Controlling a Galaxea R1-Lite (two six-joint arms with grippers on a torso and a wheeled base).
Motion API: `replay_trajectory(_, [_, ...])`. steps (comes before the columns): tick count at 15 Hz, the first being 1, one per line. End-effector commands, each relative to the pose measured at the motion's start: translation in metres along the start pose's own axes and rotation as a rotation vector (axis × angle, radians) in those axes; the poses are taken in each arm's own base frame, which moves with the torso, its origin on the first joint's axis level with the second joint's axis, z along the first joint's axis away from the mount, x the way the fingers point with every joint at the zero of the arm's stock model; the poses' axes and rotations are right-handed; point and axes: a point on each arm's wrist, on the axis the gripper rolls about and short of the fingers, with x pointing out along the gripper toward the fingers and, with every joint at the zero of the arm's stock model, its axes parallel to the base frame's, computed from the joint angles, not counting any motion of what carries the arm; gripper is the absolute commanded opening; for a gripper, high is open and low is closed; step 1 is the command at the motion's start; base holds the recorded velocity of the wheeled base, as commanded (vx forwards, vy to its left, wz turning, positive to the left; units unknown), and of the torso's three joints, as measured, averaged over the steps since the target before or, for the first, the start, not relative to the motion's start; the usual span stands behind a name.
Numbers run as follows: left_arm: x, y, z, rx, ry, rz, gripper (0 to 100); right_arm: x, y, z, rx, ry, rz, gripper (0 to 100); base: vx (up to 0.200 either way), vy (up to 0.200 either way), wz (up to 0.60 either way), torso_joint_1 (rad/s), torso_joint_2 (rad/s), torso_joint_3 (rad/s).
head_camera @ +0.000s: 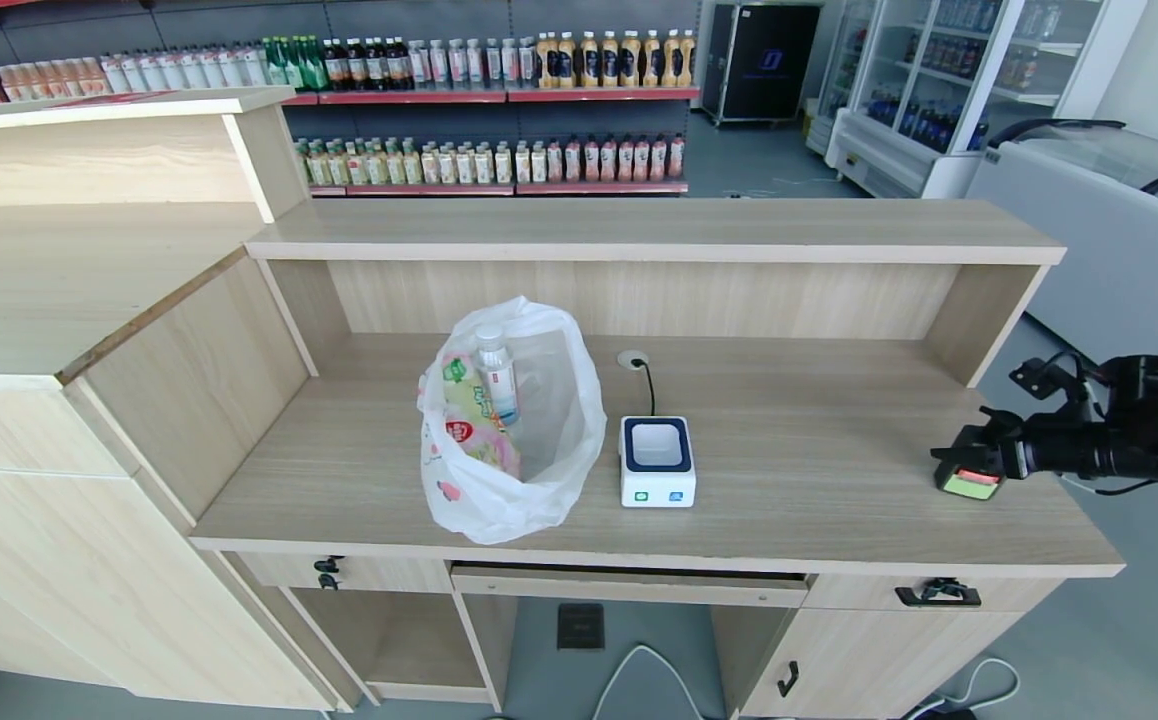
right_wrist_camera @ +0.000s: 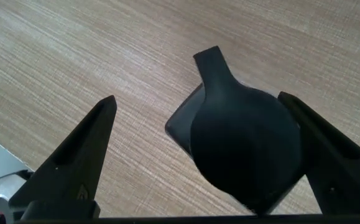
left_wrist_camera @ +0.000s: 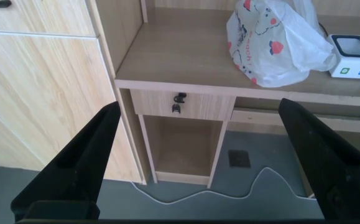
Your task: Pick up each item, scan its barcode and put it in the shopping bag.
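Observation:
A white plastic shopping bag [head_camera: 469, 500] stands open on the wooden counter [head_camera: 809, 440], holding a clear bottle [head_camera: 496, 375] and colourful snack packets [head_camera: 469, 420]. Just right of it sits the white and blue scanner [head_camera: 656, 460]. At the counter's right end lies a dark item with a red and green face [head_camera: 969, 485]. My right gripper [head_camera: 964, 465] is over it, open, and the black item [right_wrist_camera: 242, 149] lies between its fingers. My left gripper [left_wrist_camera: 198, 106] hangs open and empty, low in front of the counter's left side, with the bag [left_wrist_camera: 273, 43] and scanner [left_wrist_camera: 354, 56] beyond it.
A raised ledge [head_camera: 659, 225] runs along the counter's back, and a taller cabinet [head_camera: 89, 250] walls its left side. The scanner's cable [head_camera: 647, 385] goes to a hole behind it. A keyed drawer [left_wrist_camera: 178, 104] and a floor cable [left_wrist_camera: 229, 186] lie under the counter.

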Motion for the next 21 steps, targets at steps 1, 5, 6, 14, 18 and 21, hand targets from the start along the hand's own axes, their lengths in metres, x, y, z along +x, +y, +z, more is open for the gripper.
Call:
replay_trajectory(1, [0.0,0.0,0.0,0.0,0.0,0.0,100,0.007,0.003,-0.002,0.003,0.006,0.016,100,0.0,0.0,0.0,0.0,0.0,0.0])
replay_trajectory(5, [0.0,0.0,0.0,0.0,0.0,0.001,100,0.014,0.012,-0.006,0.011,0.021,0.04,100,0.0,0.0,0.0,0.0,0.0,0.0])
replay_trajectory(6, [0.0,0.0,0.0,0.0,0.0,0.0,100,0.015,0.013,-0.008,0.017,0.024,0.045,100,0.0,0.0,0.0,0.0,0.0,0.0])
replay_trajectory(14, [0.0,0.0,0.0,0.0,0.0,0.0,100,0.021,0.013,-0.011,0.004,-0.009,0.045,100,0.0,0.0,0.0,0.0,0.0,0.0])
replay_trajectory(18, [0.0,0.0,0.0,0.0,0.0,0.001,100,0.022,0.013,-0.013,0.004,-0.01,0.049,100,0.0,0.0,0.0,0.0,0.0,0.0])
replay_trajectory(21, [0.0,0.0,0.0,0.0,0.0,0.001,100,0.027,0.017,-0.015,-0.009,-0.016,0.054,0,0.0,0.0,0.0,0.0,0.0,0.0])
